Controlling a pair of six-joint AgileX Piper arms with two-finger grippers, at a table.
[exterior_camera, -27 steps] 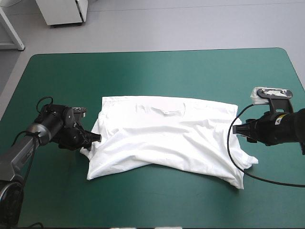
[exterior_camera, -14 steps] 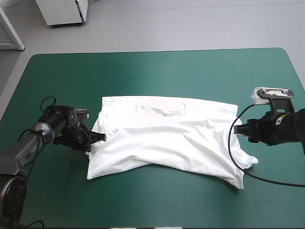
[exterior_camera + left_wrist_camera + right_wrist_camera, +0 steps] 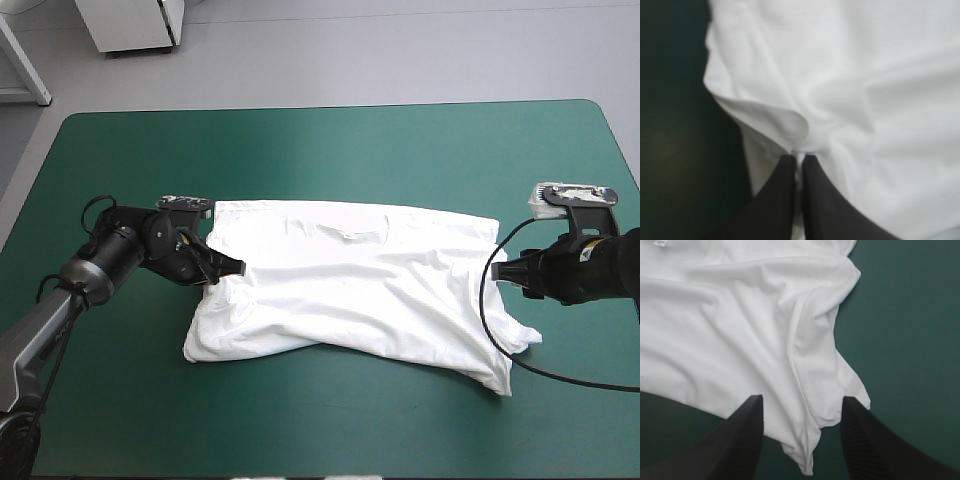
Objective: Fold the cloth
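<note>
Clamped on the T-shirt (image 3: 350, 285) at nine o'clock, the left gripper (image 3: 799, 156) should carry the sleeve inward and let go while the part-open right gripper (image 3: 801, 398) stays idle at three o'clock.

no readable text, numbers, brands or signs in any view. only candidate: a small white neck tag (image 3: 661, 243) on the t-shirt (image 3: 350, 285), seen at the collar in the right wrist view, too small to read.
</note>
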